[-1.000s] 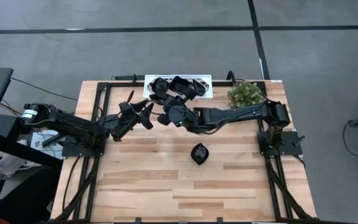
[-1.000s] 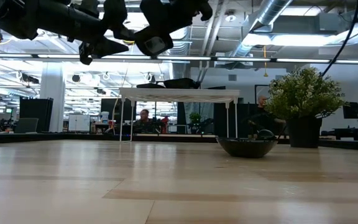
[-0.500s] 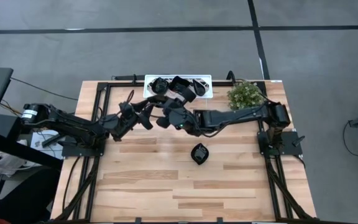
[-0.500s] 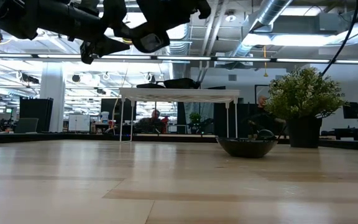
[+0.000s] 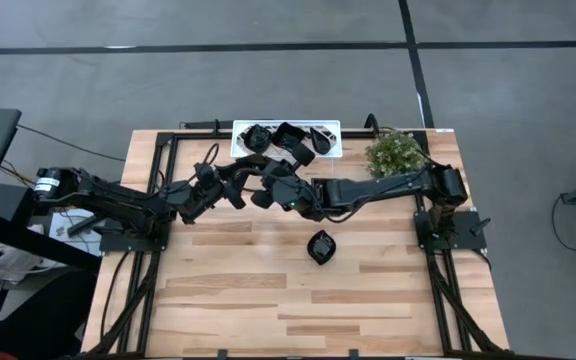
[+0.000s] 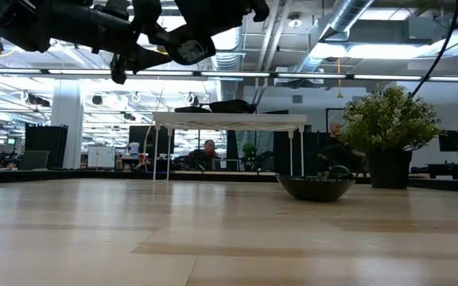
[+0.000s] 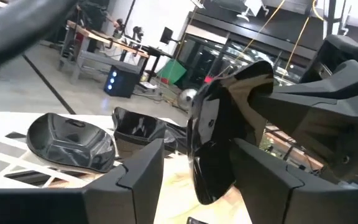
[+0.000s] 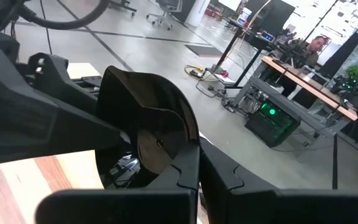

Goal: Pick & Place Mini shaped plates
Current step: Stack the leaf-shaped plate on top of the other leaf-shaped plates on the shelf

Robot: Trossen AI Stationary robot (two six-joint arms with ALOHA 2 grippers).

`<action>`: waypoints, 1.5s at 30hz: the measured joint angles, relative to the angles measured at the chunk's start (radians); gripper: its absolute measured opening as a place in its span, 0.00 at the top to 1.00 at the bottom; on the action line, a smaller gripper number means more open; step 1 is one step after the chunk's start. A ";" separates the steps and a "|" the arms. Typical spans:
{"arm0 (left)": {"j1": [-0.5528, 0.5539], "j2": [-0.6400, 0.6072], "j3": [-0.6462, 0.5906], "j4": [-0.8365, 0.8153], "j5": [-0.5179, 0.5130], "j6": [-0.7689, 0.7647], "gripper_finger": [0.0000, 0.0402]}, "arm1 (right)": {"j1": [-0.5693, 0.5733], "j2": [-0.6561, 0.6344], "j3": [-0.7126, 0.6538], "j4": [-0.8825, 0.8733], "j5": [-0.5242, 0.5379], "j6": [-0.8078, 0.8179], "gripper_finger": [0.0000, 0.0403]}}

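Note:
My right gripper (image 5: 266, 188) is high over the table's far middle, shut on a glossy black mini plate (image 7: 229, 112) that it holds on edge. My left gripper (image 5: 242, 186) points level at it from the table's left. It is open, with one finger on either side of the plate. Another mini plate (image 5: 320, 246) rests bottom down on the wood at mid table. Several more lie in the white tray (image 5: 334, 127) at the far edge. My right gripper pinches the plate's rim (image 8: 180, 153) between its two fingers, coming roughly level from the table's right. The plate stands on edge, lifted clear and high above the wood (image 6: 191, 49). My left gripper: I cannot tell whether its fingers (image 7: 253, 168) touch the plate.
A potted plant (image 5: 396, 152) stands at the far right, beside the right arm. Black frame rails run along the table's left, right and far edges. Bare wood lies on the near half of the table (image 5: 268, 300).
My left gripper has barely moved. My right gripper has drifted slightly toward the table's near edge with the plate. Both have stayed at the same height.

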 joint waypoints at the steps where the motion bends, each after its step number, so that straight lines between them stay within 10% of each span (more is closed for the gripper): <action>1: 0.002 0.000 0.000 0.000 0.003 -0.003 0.54 | 0.003 0.000 0.000 0.000 0.000 0.000 1.00; 27: 0.003 0.000 0.000 0.014 0.004 -0.005 0.98 | 0.009 -0.001 0.000 0.000 0.002 -0.029 1.00; 45: 0.002 0.000 0.000 0.022 0.017 -0.005 0.98 | 0.008 -0.002 0.000 0.000 0.003 -0.029 1.00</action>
